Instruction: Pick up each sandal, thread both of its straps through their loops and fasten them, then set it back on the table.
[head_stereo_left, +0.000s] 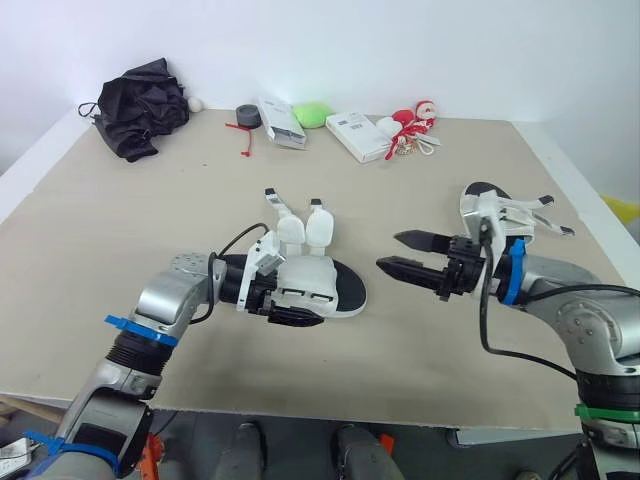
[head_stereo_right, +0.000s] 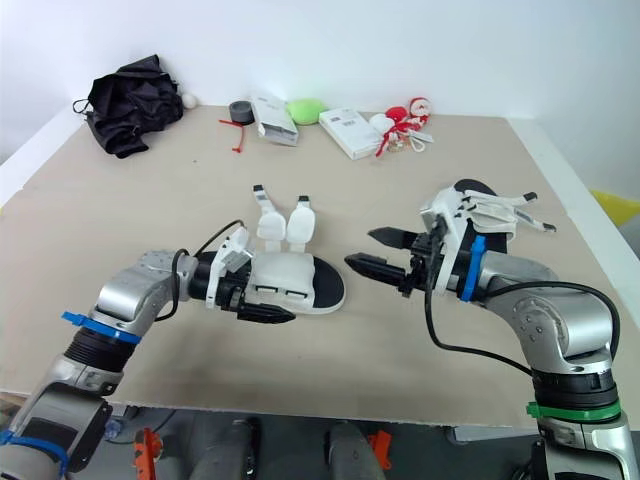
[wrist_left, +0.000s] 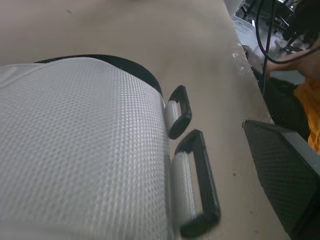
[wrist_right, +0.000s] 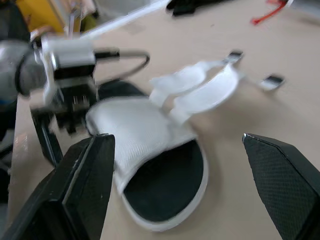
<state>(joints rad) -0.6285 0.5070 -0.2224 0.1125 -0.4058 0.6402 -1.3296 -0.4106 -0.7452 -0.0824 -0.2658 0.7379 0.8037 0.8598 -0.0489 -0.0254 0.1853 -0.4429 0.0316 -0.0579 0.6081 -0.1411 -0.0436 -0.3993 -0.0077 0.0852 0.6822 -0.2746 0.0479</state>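
Centrally, white sandal (head_stereo_left: 310, 285), black sole (head_stereo_left: 351, 289), both straps (head_stereo_left: 302, 229) splayed unfastened

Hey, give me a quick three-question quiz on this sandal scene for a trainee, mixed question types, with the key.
1. True or false: the right gripper is shut on a strap.
2. The middle sandal's straps are: A fastened; B loose, unthreaded; C missing.
3. Fill in: the other sandal lies beside the robot's ___ arm.
Key: 1 false; 2 B; 3 right.

Sandal (head_stereo_left: 305, 280) left, second sandal (head_stereo_left: 500, 212) right — perhaps farther
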